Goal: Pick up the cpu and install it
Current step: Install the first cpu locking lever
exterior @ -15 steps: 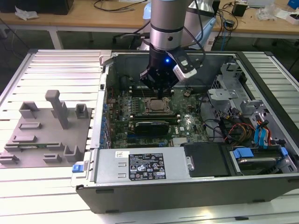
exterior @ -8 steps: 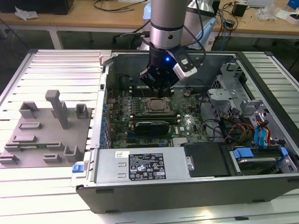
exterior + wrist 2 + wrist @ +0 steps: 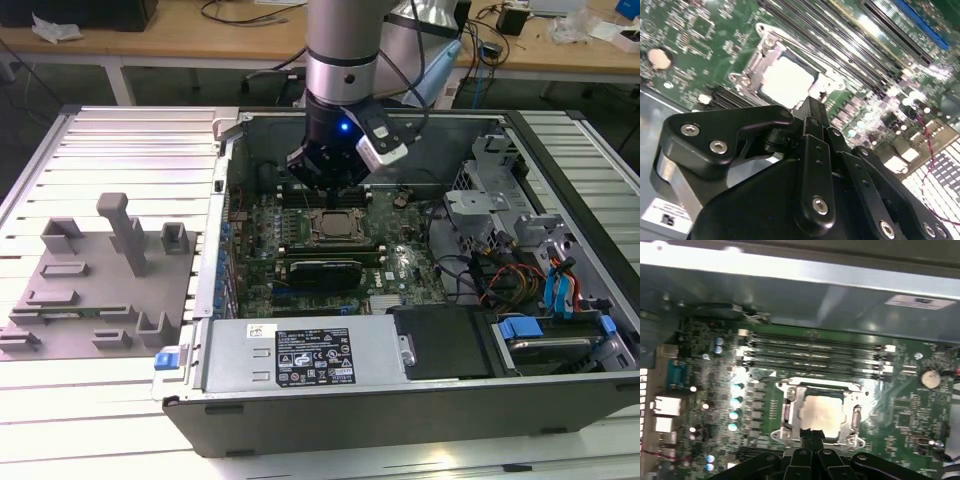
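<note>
The cpu (image 3: 336,226) lies flat inside the metal socket frame (image 3: 318,232) on the green motherboard (image 3: 400,265) of the open computer case. Its silver-white top shows in both wrist views (image 3: 822,415) (image 3: 787,82). My gripper (image 3: 328,185) hangs just above the socket, a little toward the case's back wall. In both wrist views the black fingers meet at their tips (image 3: 810,434) (image 3: 810,107) with nothing between them, right at the edge of the cpu.
A grey plastic fixture tray (image 3: 100,290) lies on the table at the exterior view's left. Memory slots (image 3: 815,352) run beside the socket. The power supply (image 3: 300,355) fills the case front. Cables and drive bays (image 3: 530,280) crowd the right.
</note>
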Controlling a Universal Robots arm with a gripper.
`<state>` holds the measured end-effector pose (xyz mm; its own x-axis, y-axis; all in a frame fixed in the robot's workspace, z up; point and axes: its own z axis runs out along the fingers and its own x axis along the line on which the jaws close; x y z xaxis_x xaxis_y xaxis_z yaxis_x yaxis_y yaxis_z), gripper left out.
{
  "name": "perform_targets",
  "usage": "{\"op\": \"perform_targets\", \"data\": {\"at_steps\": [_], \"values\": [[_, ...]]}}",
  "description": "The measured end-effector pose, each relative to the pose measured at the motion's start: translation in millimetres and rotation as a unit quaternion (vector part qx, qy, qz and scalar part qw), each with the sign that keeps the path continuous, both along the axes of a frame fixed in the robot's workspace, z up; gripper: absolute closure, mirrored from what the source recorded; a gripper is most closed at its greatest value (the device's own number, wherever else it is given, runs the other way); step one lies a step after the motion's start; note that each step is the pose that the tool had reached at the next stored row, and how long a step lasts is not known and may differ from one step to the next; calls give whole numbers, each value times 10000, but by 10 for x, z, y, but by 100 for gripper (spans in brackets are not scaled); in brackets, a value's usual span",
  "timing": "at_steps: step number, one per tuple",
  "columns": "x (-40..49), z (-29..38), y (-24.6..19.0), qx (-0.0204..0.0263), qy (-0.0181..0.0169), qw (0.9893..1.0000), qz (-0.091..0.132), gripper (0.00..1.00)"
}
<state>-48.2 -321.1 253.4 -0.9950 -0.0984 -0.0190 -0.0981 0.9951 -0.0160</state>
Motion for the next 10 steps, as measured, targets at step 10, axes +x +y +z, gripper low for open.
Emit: {"op": "perform_targets", "data": {"at_steps": [10], "values": [[-337, -6, 0, 0, 0, 10000, 0, 89]]}}
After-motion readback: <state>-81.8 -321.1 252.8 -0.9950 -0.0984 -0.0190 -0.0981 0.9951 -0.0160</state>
